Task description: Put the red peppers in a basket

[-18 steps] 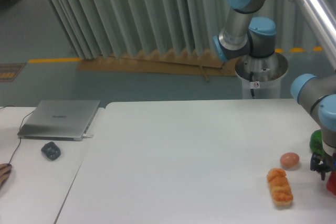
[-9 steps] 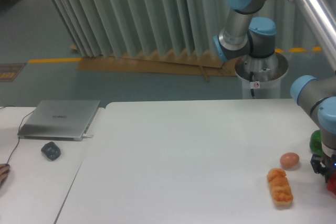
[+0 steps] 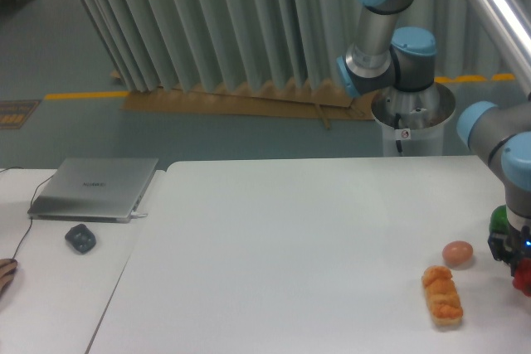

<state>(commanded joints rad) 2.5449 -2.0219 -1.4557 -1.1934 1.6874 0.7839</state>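
The red pepper (image 3: 523,278) is at the far right edge of the view, partly cut off by the frame. My gripper (image 3: 514,261) sits right on top of it and appears shut on it, holding it just above the table. The fingertips are partly hidden at the frame edge. The green pepper (image 3: 498,220) lies just behind the gripper. No basket is in view.
An orange braided bread (image 3: 441,294) and a small brownish egg (image 3: 457,252) lie left of the gripper. A closed laptop (image 3: 95,187) and a dark mouse (image 3: 80,238) are on the left table. The arm's base (image 3: 412,113) stands behind the table.
The gripper has risen a little, and the red pepper has risen with it. The bread, egg and green pepper have not moved.
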